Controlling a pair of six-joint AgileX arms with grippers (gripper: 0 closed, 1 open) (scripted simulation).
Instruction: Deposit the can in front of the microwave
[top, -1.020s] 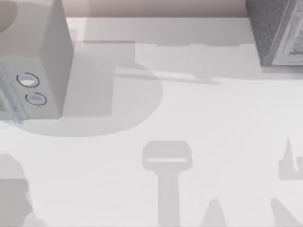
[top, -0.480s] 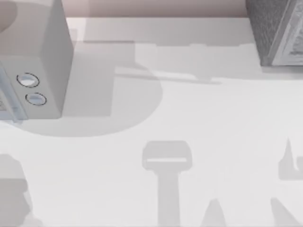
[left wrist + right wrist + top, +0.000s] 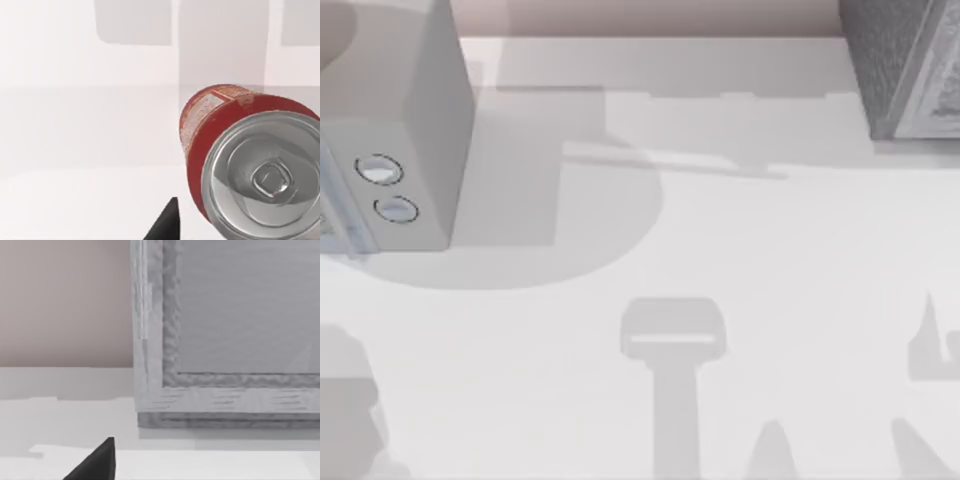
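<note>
- Top view, clock read w/ 12 at the far edge: microwave [image 3: 390, 130] is set at approx. 10 o'clock on the table [image 3: 770, 260]. Its two dials are turned toward approx. 7 o'clock.
- The darker speckled box [image 3: 905, 65] is set at approx. 1 o'clock, well apart from the microwave.
- Can [image 3: 240, 165] is seen from the left wrist cam, silver top toward the lens, red body below, pale table behind it.
- Left gripper [image 3: 167, 225] is just beside the can, w/ a gap to the one dark tip in shot. Jaw state can't be told, and neither can whether the can is resting or carried.
- Right gripper [image 3: 97, 462] is parked facing the speckled box [image 3: 225, 340], near the table's 1 o'clock corner. Jaw state can't be told there either.
- Change vs 1.0 s and 0.5 s ago: almost nothing is altered in the top view. Microwave, box and the central shadows are matched. Only the grey shadow at approx. 7 o'clock is shifted very slightly.
- Judged meaning: the left arm is moved very slowly or held, prob. at the approach or carry stage. The deposit isn't judged done.
- Target spot is judged to lie at approx. 8 o'clock, ahead of the dials. The can should be kept upright when it is set down.
</note>
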